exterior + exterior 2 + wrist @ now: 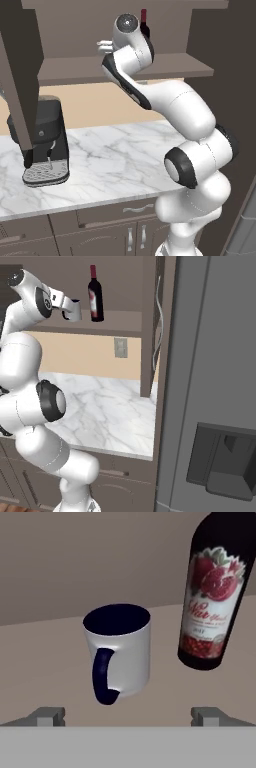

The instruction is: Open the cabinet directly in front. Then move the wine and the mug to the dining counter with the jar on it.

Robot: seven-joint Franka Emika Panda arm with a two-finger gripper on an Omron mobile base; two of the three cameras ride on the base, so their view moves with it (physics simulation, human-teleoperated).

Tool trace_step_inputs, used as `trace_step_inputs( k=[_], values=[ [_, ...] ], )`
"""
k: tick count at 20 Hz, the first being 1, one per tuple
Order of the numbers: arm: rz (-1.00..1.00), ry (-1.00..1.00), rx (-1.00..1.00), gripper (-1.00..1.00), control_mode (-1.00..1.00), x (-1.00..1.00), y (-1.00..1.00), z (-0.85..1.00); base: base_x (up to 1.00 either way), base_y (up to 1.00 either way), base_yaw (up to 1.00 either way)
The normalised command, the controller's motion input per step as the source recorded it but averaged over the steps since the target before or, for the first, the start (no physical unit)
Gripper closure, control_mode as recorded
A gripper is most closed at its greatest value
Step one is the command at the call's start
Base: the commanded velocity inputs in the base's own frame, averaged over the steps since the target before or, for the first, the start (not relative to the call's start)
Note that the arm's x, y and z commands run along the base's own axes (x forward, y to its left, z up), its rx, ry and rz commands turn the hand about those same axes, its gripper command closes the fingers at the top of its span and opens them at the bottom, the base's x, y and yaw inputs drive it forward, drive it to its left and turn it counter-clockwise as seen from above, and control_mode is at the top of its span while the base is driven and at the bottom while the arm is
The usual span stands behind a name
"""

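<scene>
The cabinet (127, 323) stands with both doors swung out, the left door (17, 75) and the right door (156, 316) with its curved silver handle. On its lower shelf stands the grey-white mug (120, 654) with navy inside, its dark handle turned toward the hand. The wine (212, 597) stands upright just right of it, apart from it. My gripper (129, 714) is open and level with the mug (74, 310), a short way in front of it, with nothing between its fingers. From the sides, the gripper (103, 47) reaches into the cabinet beside the wine (95, 296). The dining counter and the jar are out of view.
Below the cabinet lies a marble worktop (115, 150) with a black coffee machine (45, 145) at its left. A grey fridge (215, 406) fills the right side. Low drawers and doors (130, 225) sit under the worktop. A wall outlet (120, 347) is on the beige backsplash.
</scene>
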Motion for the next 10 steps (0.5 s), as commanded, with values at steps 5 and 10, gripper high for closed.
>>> trace_step_inputs(
  k=[5, 10],
  values=[
    [0.0, 0.0, 0.03, -1.0, -1.0, 0.14, 0.0, -0.03, 0.0, 0.0, 0.0],
    [0.0, 0.0, 0.0, -1.0, -1.0, 0.12, 0.0, -0.08, 0.0, 0.0, 0.0]
  ],
)
